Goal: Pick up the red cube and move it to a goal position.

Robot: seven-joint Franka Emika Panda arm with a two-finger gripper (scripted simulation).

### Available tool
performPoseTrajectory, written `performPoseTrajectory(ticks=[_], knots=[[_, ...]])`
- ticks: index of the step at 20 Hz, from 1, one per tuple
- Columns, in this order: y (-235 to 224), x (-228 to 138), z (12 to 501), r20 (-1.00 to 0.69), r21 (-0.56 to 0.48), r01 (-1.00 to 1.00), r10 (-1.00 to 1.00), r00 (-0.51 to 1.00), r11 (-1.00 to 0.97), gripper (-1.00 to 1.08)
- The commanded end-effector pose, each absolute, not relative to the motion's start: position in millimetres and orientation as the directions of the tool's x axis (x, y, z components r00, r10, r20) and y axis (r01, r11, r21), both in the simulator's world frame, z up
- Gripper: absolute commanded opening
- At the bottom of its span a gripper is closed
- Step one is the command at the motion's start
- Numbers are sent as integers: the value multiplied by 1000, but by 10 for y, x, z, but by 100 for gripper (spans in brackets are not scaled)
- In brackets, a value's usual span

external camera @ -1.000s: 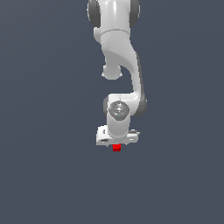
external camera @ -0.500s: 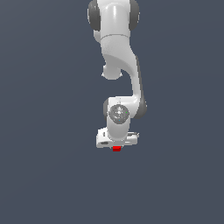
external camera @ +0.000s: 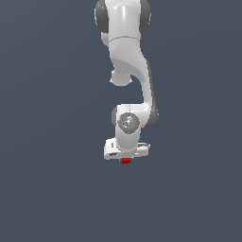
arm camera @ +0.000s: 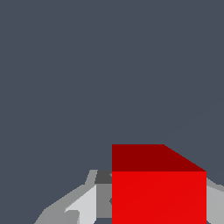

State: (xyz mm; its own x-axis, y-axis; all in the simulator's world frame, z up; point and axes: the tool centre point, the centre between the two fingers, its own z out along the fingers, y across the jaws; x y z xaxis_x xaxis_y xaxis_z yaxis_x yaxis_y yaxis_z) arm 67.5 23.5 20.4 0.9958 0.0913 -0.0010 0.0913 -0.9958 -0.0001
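Small, plain bright-red cube (external camera: pixel 125 160) directly beneath white wrist body (external camera: pixel 126 150) of glossy white jointed arm (external camera: pixel 127 71), mostly hidden in exterior view. Wrist view: cube (arm camera: pixel 158 192) clamped between grey fingers (arm camera: pixel 83 205), against uniform dark grey-blue surface (arm camera: pixel 87 78).

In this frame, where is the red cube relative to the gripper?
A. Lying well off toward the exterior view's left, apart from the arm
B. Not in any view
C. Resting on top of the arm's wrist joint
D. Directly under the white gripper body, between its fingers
D: in the exterior view the red cube peeks out just below the gripper, and the wrist view shows it close up with a finger on either side.
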Motion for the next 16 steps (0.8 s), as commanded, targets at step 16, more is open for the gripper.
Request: performPoseTrajectory(ticks=[16], knots=[[325, 396, 1005, 0, 0, 92, 92, 996, -996, -100]])
